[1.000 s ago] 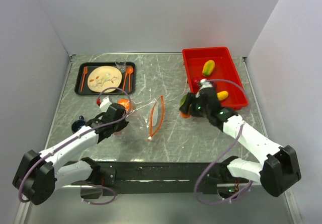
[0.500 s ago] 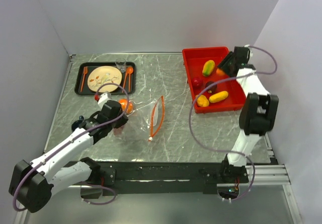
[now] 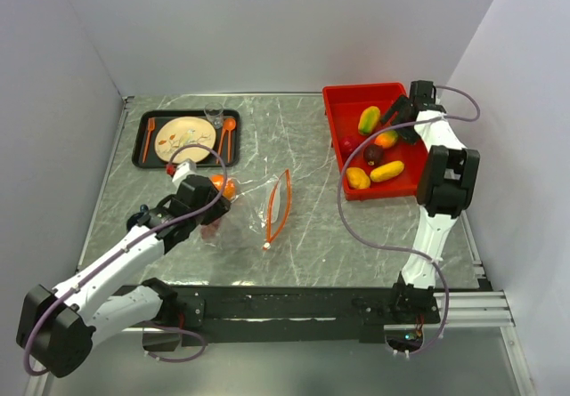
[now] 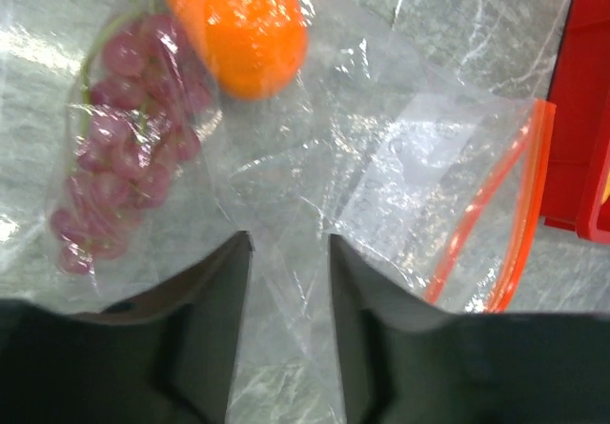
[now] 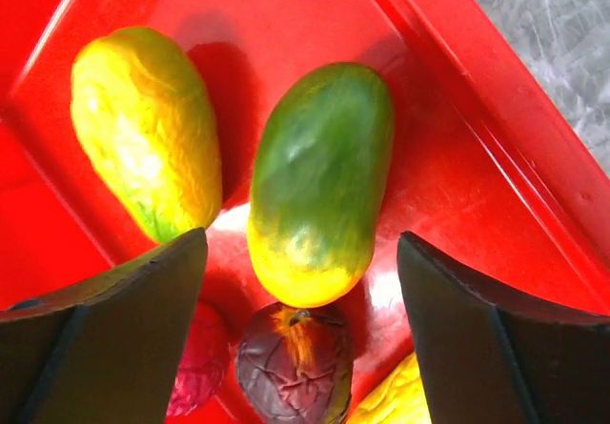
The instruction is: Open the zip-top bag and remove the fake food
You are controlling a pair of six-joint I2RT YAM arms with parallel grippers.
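The clear zip-top bag (image 3: 254, 196) lies flat mid-table, its orange-red zipper strip (image 3: 279, 202) bowed open. An orange fruit (image 4: 238, 24) and pinkish grapes (image 4: 124, 157) lie inside it. My left gripper (image 3: 212, 211) is at the bag's closed end. In the left wrist view its jaws (image 4: 283, 243) stand a little apart with bag film between them. My right gripper (image 3: 399, 114) is open over the red bin (image 3: 419, 160). In the right wrist view (image 5: 300, 243) it hangs above a green-orange mango (image 5: 319, 181), not touching it. A yellow mango (image 5: 143, 143), a dark purple fruit (image 5: 295, 367) and a red fruit (image 5: 195, 372) lie beside it.
A black tray (image 3: 142, 133) at the back left holds a beige plate (image 3: 185, 140), orange cutlery and a clear cup (image 3: 214, 116). White walls close in the table at the back and on both sides. The red bin stands at the back right corner.
My right arm carried a green-orange mango from beside the bag to the red bin and let it go; it now lies in the bin. My left gripper shifted slightly at the bag.
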